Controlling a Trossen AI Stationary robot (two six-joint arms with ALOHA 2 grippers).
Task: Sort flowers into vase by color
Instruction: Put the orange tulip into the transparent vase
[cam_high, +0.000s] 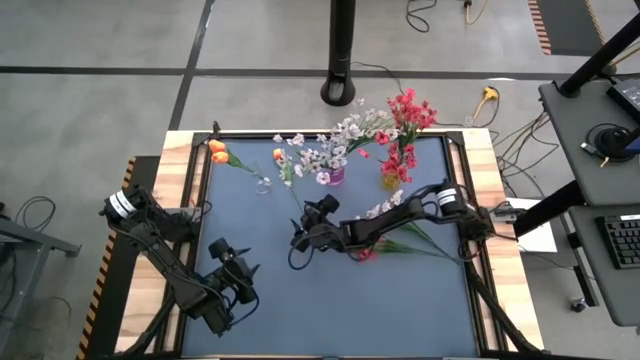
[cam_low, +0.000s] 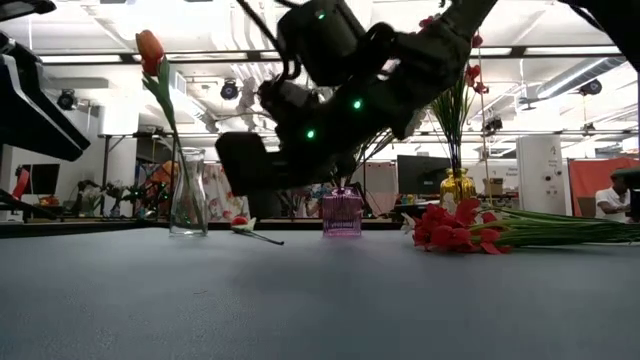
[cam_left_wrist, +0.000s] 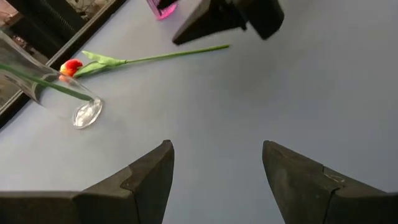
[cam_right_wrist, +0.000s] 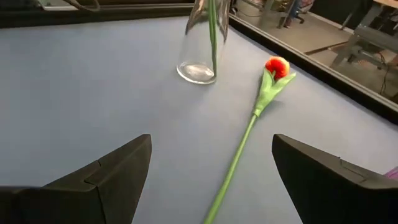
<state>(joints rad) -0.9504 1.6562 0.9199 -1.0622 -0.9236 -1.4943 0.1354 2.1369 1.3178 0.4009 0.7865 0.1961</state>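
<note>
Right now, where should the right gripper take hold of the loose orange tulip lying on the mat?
Grip the orange tulip mid-stem, from above with fingers straddling it: the stem lies flat and bare, already between the open right gripper fingers, clear of the glass vase.

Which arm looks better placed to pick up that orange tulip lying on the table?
The right: its open end effector hovers directly over the tulip; the left end effector waits farther off.
</note>
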